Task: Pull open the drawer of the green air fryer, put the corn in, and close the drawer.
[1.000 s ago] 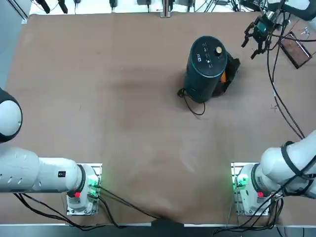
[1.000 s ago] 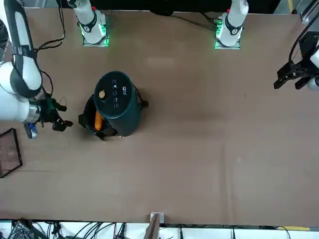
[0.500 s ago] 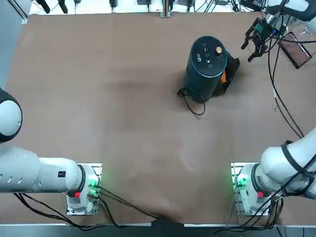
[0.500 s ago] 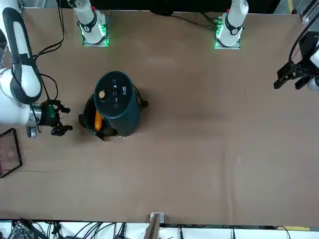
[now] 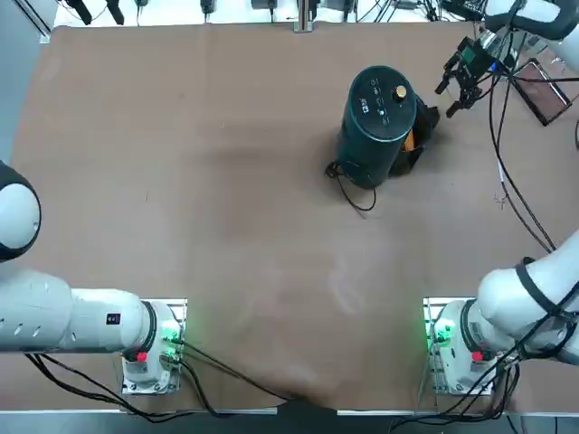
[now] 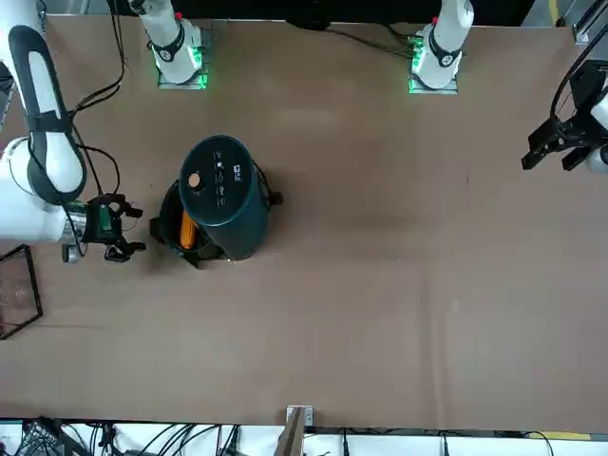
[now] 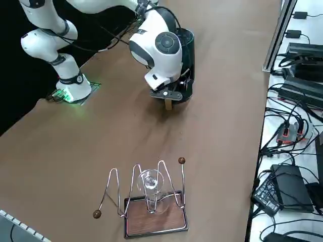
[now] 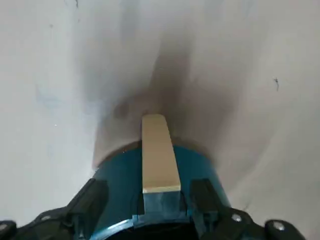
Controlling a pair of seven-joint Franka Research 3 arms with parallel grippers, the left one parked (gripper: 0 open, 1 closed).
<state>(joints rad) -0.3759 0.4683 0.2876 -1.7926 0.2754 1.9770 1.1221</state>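
Note:
The green air fryer (image 5: 378, 122) (image 6: 223, 195) stands upright right of the table's centre. Its drawer (image 5: 425, 122) (image 6: 168, 220) is pulled out on the side toward my right arm, and the orange corn (image 5: 410, 140) (image 6: 187, 231) lies inside it. My right gripper (image 5: 448, 95) (image 6: 131, 228) is open, just outside the drawer and pointing at it. In the wrist view the drawer's teal front (image 8: 120, 185) and tan handle (image 8: 159, 155) show between my open fingers (image 8: 95, 197). The right side view has my wrist covering most of the fryer (image 7: 187, 45), with the handle (image 7: 168, 104) poking out below.
A black cord (image 5: 353, 190) trails from the fryer's base toward the robot. A wire rack holding a glass on a wooden base (image 7: 151, 201) (image 5: 543, 90) stands near the table's right edge, to the right of my gripper. My arm's cables (image 5: 507, 172) hang along the right side.
My right gripper has moved closer to the open drawer and turned to face it. Its fingers stay open. The fryer, drawer and corn have not moved.

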